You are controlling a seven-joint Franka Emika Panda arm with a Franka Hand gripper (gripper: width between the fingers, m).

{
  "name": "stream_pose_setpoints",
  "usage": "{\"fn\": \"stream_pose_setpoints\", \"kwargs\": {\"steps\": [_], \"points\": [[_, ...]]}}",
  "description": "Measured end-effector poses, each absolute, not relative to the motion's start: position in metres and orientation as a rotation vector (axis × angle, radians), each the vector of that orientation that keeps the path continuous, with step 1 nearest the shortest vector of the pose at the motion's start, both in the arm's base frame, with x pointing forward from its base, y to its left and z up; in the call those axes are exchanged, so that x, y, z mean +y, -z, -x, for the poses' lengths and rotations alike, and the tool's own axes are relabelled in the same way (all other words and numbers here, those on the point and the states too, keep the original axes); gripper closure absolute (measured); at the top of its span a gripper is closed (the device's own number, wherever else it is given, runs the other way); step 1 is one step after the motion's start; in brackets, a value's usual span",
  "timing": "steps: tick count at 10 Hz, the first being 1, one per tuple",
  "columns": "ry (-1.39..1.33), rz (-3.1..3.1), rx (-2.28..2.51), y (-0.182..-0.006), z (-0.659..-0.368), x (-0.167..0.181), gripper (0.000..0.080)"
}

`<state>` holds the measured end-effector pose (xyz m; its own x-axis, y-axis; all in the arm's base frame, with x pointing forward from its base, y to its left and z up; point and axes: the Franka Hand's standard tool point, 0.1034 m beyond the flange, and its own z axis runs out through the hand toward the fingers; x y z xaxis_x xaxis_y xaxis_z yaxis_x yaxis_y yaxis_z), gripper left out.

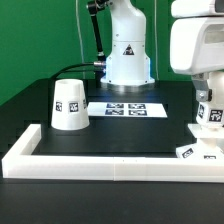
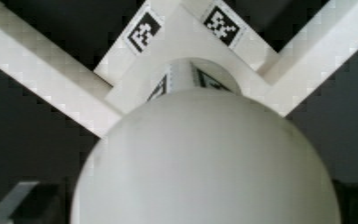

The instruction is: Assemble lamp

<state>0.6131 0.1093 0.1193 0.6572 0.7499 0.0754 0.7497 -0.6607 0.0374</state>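
Note:
My gripper (image 1: 210, 118) hangs at the exterior view's right, shut on the small round white bulb (image 2: 194, 160). The bulb fills the middle of the wrist view between the dark fingers (image 2: 23, 205). Just under it lies the low angular white base block (image 2: 179, 45) with black-and-white tags; it also shows in the exterior view (image 1: 195, 152) near the front right, partly cut off by the frame edge. The bulb is right above the base block; I cannot tell whether they touch. The tapered cone shade (image 1: 70, 105) stands upright at the exterior view's left, far from the gripper.
The marker board (image 1: 127, 108) lies flat in the middle of the black table. A long low white border rail (image 1: 110, 160) runs along the front and up the left side. The arm's white base (image 1: 128, 55) stands at the back.

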Motion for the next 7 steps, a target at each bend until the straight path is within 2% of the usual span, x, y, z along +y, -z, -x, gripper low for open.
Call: {"fn": "stream_pose_setpoints", "kwargs": {"steps": [4,5,7], "points": [[-0.092,-2.663,1.563,-0.1188,-0.6124,0.1078,0.0101],[-0.083,-2.621,1.606,-0.1188,-0.6124,0.1079,0.0224],[-0.083,-2.626,1.597,-0.1188,-0.6125,0.107,0.0222]]}}
